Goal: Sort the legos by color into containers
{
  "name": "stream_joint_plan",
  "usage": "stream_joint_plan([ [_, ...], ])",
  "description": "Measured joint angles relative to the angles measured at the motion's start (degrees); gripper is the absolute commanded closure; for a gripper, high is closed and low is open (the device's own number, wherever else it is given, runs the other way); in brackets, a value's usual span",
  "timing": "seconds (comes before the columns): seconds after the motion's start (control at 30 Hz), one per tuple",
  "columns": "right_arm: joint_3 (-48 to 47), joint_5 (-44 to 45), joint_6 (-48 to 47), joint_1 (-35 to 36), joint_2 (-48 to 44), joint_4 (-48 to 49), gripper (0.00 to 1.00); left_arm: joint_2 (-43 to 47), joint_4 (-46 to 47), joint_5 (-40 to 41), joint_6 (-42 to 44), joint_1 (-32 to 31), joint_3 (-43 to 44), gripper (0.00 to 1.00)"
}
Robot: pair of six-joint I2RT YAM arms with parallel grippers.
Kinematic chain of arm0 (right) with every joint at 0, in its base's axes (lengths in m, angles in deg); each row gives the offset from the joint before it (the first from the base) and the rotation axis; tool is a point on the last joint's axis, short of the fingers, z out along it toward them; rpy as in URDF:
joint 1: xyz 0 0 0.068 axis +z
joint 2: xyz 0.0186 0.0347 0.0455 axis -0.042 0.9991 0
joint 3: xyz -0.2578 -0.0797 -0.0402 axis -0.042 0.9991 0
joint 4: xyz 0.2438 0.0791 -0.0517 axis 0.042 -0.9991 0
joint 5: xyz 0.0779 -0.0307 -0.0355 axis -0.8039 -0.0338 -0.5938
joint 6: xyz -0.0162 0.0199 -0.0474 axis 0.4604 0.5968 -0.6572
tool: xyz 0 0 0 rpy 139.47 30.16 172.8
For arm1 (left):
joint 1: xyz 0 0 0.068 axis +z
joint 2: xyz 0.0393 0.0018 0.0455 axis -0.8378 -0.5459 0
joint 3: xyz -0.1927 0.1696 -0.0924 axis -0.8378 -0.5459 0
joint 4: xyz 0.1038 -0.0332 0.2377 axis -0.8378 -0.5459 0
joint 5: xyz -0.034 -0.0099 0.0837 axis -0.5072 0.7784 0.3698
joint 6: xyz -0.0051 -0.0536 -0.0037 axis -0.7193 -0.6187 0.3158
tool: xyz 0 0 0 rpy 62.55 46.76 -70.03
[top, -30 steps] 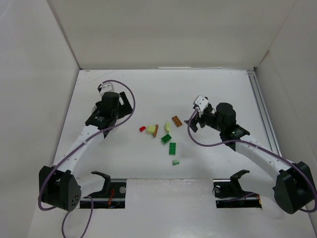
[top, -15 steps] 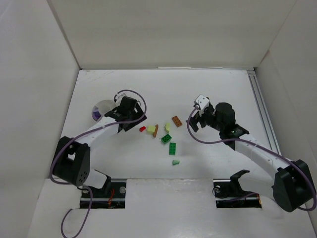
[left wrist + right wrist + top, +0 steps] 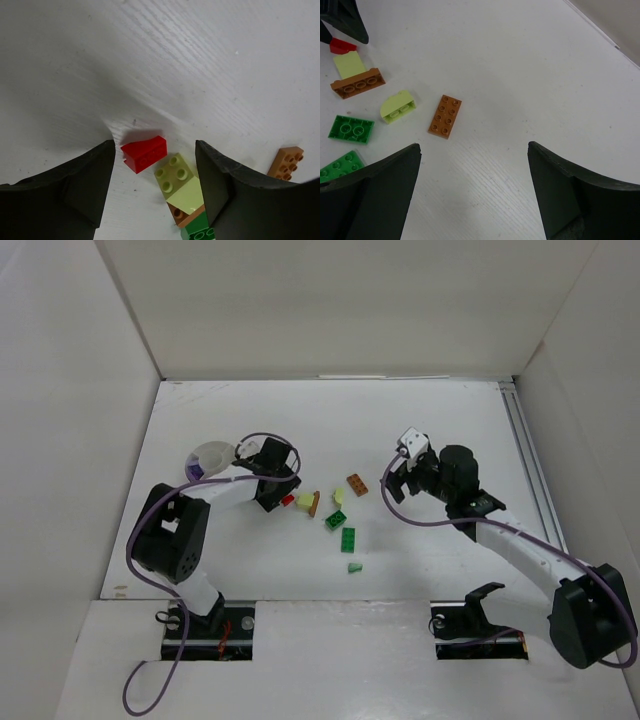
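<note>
The legos lie in a loose cluster mid-table. My left gripper (image 3: 278, 498) is open and low at its left end. In the left wrist view (image 3: 154, 150) a red brick (image 3: 145, 153) lies between the fingertips, with a pale green brick (image 3: 176, 176) just in front of it beside the right finger. The red brick (image 3: 288, 500) also shows from above. The translucent cup (image 3: 208, 458), with something purple inside, stands left of that gripper. My right gripper (image 3: 393, 483) is open and empty, right of an orange-brown plate (image 3: 445, 116).
Other bricks are a brown one (image 3: 358, 83), a rounded pale green one (image 3: 398, 106), two green ones (image 3: 335, 520) (image 3: 348, 539) and a small pale green one (image 3: 354, 567). White walls enclose the table; a rail (image 3: 530, 465) runs along its right side.
My left arm has swung right from over the cup to the red brick, uncovering the cup. My right gripper has barely moved.
</note>
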Motion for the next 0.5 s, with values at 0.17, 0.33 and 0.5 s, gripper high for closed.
stream_joint_plan([
  [0.17, 0.00, 0.15, 0.20, -0.39, 0.00, 0.00, 0.08, -1.36, -1.77, 1.25, -1.92, -0.07, 1.11, 0.41],
  [0.33, 0.00, 0.33, 0.20, -0.66, 0.00, 0.00, 0.08, -2.29, -5.84, 5.60, -2.49, -2.05, 2.67, 0.43],
  [0.5, 0.00, 0.42, 0.33, -0.98, 0.00, 0.00, 0.08, -6.75, -10.95, 10.67, -1.70, -4.31, 7.89, 0.44],
])
